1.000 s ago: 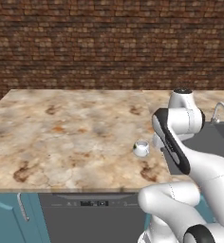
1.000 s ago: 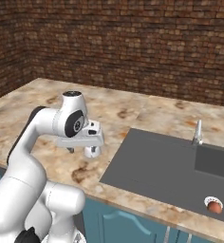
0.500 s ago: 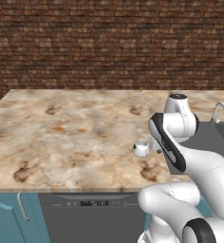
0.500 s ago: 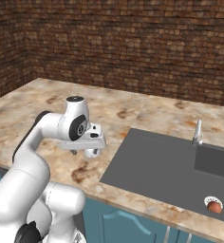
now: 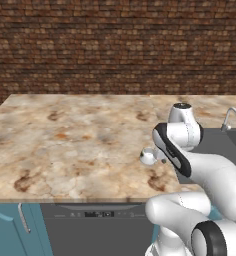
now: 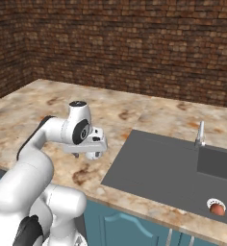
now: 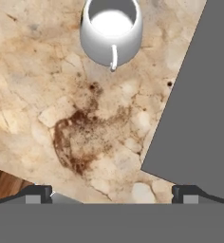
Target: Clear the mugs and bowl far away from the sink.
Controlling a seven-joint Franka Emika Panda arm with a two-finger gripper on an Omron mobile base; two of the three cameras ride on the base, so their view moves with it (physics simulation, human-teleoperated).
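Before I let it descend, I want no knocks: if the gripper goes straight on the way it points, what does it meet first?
Probably bare countertop. The open gripper aims at the brown-stained patch, with the white mug ahead of that line and the sink to one side. Depth is unclear.

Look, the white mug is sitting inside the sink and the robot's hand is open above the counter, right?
Not quite. The white mug stands on the stone counter beside the sink, not in it, as the hand view shows. The hand is open above the counter.

white robot arm over a marble kitchen counter [image 5: 65, 145], brick wall behind.
a small white mug [image 5: 148, 156] stands on the counter just beside the arm's wrist.
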